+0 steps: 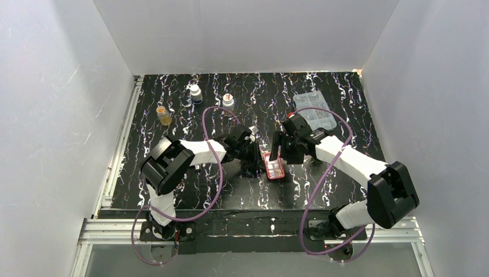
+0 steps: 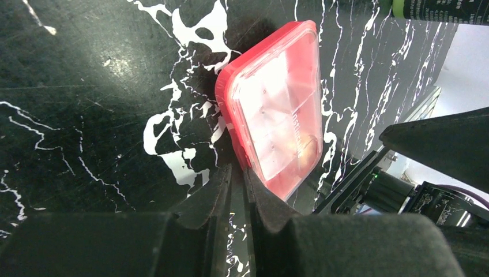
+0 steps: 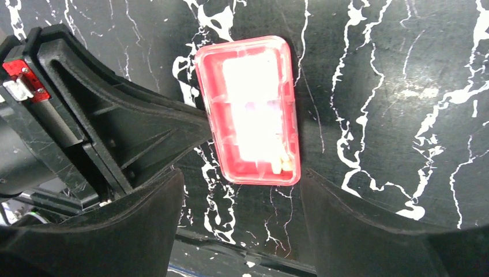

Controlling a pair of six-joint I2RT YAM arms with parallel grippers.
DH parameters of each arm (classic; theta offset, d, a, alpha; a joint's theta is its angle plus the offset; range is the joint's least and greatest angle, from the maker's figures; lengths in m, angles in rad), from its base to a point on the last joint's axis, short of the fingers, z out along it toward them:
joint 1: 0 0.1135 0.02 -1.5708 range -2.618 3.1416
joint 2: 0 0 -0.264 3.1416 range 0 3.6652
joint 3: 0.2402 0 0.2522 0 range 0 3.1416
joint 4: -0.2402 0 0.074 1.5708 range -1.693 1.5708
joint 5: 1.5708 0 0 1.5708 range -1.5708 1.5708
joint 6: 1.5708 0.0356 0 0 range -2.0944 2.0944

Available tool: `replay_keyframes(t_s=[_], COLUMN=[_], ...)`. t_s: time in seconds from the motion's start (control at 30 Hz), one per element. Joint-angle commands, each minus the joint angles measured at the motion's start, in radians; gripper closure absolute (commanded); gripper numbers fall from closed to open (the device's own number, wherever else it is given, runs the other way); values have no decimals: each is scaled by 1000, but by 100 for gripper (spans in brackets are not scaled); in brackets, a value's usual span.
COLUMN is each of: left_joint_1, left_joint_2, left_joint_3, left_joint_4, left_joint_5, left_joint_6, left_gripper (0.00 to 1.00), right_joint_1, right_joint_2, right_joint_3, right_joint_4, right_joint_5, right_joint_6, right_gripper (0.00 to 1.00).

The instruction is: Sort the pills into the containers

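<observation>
Near the middle of the table (image 1: pixel 190 190), between the two arms, the red pill case (image 1: pixel 275 167) is lying flat with its translucent lid apparently down over the whitish compartments; a few pale yellowish bits are showing through at one end, too blurred to name. The left gripper (image 2: pixel 236 170) is pressing its fingers almost together, with nothing visible between them, and its tips are touching the case's long edge, probably bracing it so it is not sliding. The right gripper (image 3: pixel 241 187) is hanging over the case with its fingers spread wide, straddling one short end, seemingly lining up to grasp it or work the lid. Well apart at the far side, a white-capped bottle (image 1: pixel 196 93), a second bottle (image 1: pixel 229 101), an amber jar (image 1: pixel 164 115) and a clear organiser box (image 1: pixel 314 111) are standing out of the way. What is crowding the job is the grippers themselves, sitting close together around so small a case
</observation>
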Motion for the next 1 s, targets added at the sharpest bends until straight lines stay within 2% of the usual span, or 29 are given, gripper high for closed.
replay_keyframes(t_s=[0.0, 0.1, 0.3, 0.67, 0.87, 0.97], left_joint_1=[4, 18, 63, 131, 145, 147], left_joint_2=[-68, -110, -196, -266, -285, -302], left_joint_3=[15, 2, -42, -90, -107, -113], left_joint_4=[-54, -86, -134, -135, -130, -131], left_joint_5=[-33, -63, -135, -109, -91, -93], left_joint_6=[36, 54, 59, 66, 67, 70], left_gripper=[85, 79, 76, 72, 68, 67], right_joint_1=[-7, -7, 23, 96, 97, 97], right_joint_2=[11, 28, 112, 220, 223, 217], right_joint_3=[27, 36, 84, 161, 154, 149], right_joint_4=[-15, -22, -23, -61, -73, -75], right_joint_5=[50, 59, 85, 159, 186, 195], right_joint_6=[-37, -54, -97, -103, -89, -86], right_gripper=[19, 18, 15, 12, 18, 31])
